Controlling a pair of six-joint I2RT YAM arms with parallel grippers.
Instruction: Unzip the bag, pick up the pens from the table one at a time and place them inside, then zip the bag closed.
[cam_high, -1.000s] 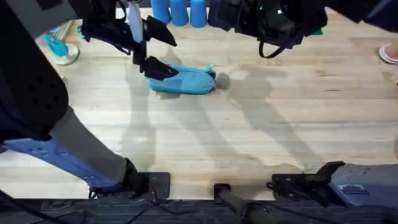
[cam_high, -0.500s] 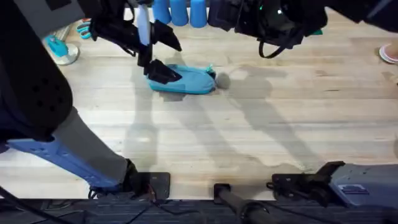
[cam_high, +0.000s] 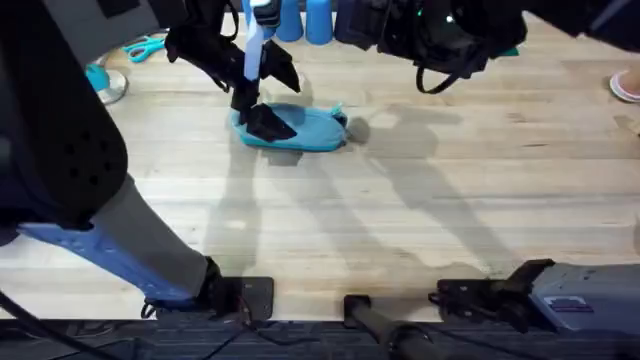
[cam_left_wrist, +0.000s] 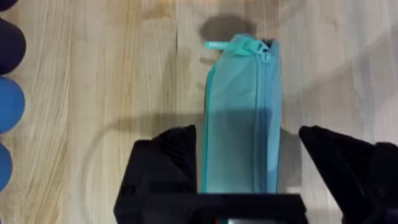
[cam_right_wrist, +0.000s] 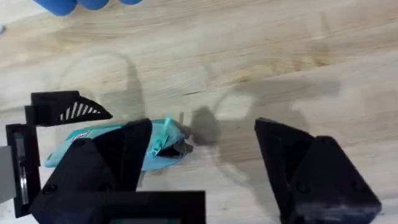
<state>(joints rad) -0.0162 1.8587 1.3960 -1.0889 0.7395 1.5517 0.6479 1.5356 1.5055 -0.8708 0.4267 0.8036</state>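
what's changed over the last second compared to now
The left tool lowered a little and shifted slightly to the right and now straddles the bag's left end, fingers open on either side, not clamped. More of the scissors came into sight behind the arm. The bag stayed put, and the right tool kept hovering open near its zipper end.

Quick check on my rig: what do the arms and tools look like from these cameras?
Both arms are black. The left arm shows a grey forearm section and a blue segment near its base; its tool has black angular fingers and a white piece above. The right tool has chunky black fingers too, and a black cable loops off the right arm.
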